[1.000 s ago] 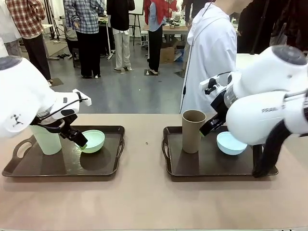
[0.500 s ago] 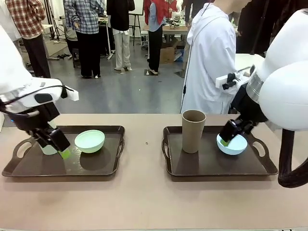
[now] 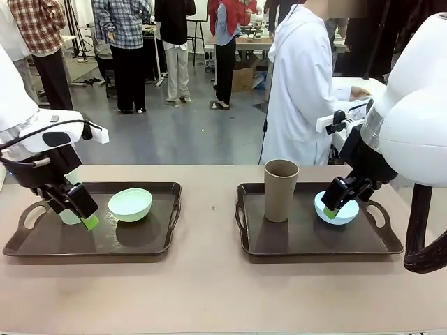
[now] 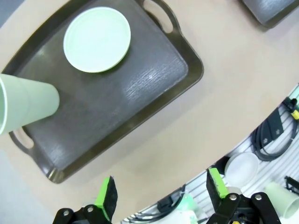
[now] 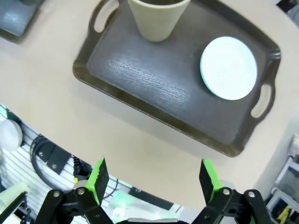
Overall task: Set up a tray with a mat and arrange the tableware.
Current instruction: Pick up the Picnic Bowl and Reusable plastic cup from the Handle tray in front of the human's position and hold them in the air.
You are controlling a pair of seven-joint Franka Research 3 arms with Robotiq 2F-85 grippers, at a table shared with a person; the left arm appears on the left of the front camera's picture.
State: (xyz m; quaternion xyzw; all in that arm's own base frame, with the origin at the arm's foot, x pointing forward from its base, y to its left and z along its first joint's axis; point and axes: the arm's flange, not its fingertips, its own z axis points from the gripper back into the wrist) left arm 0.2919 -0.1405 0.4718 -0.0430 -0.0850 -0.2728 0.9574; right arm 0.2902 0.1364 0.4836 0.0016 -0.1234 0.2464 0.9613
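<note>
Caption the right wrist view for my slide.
Open right gripper overlooking a dark handled tray holding a tall brown handleless cup and a small round light blue bowl.

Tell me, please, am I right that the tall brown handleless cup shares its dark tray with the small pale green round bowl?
Not quite: the tall brown handleless cup shares its dark tray with the small light blue round bowl, as the front view shows. The pale green round bowl sits on the other tray.
</note>
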